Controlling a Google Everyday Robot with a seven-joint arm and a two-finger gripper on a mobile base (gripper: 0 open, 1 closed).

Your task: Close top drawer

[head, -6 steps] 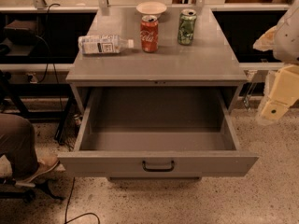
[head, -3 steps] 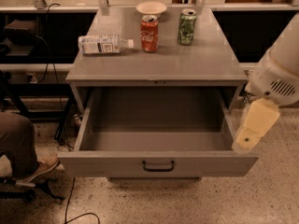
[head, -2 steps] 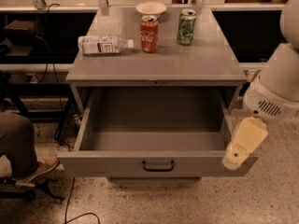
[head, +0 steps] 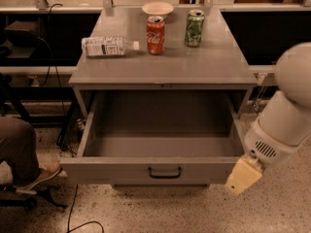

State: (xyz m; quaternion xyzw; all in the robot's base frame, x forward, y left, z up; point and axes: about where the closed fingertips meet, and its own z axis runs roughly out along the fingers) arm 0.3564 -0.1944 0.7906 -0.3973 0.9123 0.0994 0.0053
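The top drawer (head: 160, 171) of the grey metal cabinet is pulled fully out and is empty inside. Its flat front panel has a small dark loop handle (head: 164, 173) at its centre. My gripper (head: 243, 176) is a cream-coloured end piece at the drawer front's right corner, low and just in front of the panel. The white arm (head: 286, 115) rises from it to the right edge of the view.
On the cabinet top (head: 214, 57) stand a red cola can (head: 155, 35), a green can (head: 194, 27) and a small bowl (head: 157, 8); a plastic bottle (head: 109, 46) lies on its side. A person's leg and shoe (head: 29, 166) are at the left. Cables run over the floor.
My arm has swung from the right of the cabinet down and leftward, bringing the gripper to the drawer front's right corner. The drawer has not moved.
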